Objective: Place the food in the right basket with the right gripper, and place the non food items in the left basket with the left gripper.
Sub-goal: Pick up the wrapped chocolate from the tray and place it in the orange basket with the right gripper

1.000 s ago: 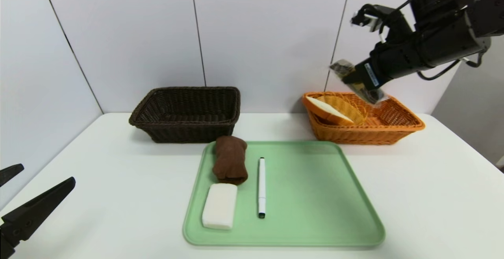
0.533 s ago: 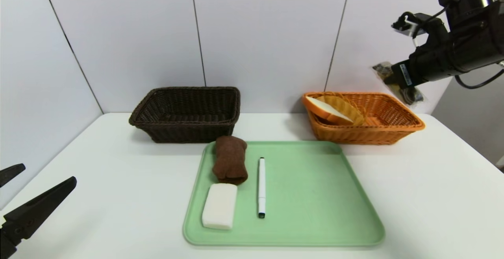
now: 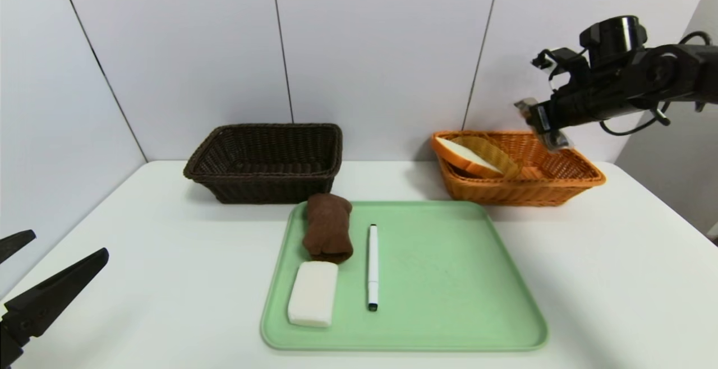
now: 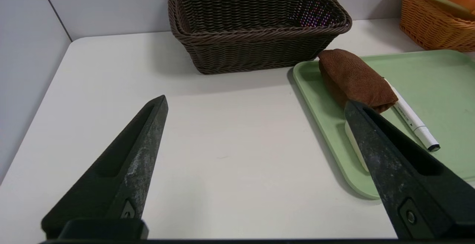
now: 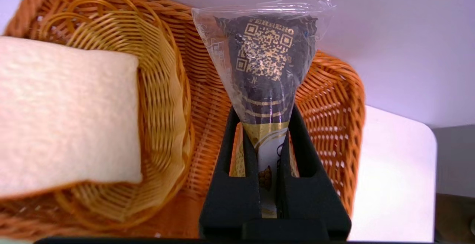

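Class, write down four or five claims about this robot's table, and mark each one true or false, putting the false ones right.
1. The right claw grips the clear-wrapped snack above the orange basket. True.
2. The bread slice lies in the dark brown basket. False: it is in the orange basket, leaning over the small yellow dish.
3. The brown cloth, white block and marker are on the green tray. True.
4. The left claw is shut on the marker. False: it stands open and holds nothing.
5. The marker lies between the brown cloth and the dark brown basket. False: it lies on the cloth's right.
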{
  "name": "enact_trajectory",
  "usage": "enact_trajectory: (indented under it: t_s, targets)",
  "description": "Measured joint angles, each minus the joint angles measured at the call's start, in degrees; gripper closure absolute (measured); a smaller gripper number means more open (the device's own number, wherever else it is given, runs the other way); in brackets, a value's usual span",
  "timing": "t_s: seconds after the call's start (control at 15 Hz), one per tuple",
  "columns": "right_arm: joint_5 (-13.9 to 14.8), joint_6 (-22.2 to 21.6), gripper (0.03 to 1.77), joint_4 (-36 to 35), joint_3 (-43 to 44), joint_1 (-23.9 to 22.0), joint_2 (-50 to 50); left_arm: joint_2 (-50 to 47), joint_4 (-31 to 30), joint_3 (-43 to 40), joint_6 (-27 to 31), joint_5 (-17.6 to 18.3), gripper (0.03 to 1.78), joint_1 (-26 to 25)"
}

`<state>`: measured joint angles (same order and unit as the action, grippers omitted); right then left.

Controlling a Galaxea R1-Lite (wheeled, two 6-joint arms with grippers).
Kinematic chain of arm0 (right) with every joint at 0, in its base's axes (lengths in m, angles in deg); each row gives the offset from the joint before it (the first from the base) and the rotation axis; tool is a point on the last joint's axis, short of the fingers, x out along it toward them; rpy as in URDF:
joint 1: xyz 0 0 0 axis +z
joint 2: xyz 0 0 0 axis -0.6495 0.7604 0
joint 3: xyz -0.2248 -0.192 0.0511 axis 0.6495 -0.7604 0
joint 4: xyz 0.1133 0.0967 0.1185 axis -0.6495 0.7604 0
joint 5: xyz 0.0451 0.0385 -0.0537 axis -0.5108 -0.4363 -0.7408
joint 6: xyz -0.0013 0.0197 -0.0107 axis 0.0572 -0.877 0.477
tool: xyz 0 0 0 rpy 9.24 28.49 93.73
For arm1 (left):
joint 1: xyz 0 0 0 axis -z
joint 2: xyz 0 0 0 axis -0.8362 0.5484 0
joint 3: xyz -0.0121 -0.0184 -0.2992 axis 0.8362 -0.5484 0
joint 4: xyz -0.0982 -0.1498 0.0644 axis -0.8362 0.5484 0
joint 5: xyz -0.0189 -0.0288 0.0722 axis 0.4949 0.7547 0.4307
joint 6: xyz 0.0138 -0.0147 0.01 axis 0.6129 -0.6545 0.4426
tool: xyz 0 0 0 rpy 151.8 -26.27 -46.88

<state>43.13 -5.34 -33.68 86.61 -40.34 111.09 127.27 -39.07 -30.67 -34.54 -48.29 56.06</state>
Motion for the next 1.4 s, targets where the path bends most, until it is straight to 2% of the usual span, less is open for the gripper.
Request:
enact_trajectory:
  t_s: [0.4, 1.0, 1.2, 1.4]
  targets:
    - [0.06, 0.39, 1.63, -2.46, 0.44, -1.00, 6.72, -0.02, -0.05, 0.05, -0.11, -0.10, 0.12, 0.00]
    - [0.13, 1.46, 1.63, -1.80, 0.33, -1.73, 8.87, -0.66, 0.00, -0.06, -0.26, -0.11, 0.12, 0.00]
    - [0.83, 1.12, 1.16, -2.71, 0.33, -1.73, 8.87, -0.85, 0.01, -0.09, -0.26, -0.11, 0.12, 0.00]
    - [1.07, 1.12, 0.82, -5.61, 0.33, -1.73, 8.79, -1.15, 0.01, 0.02, -0.26, -0.10, 0.12, 0.00]
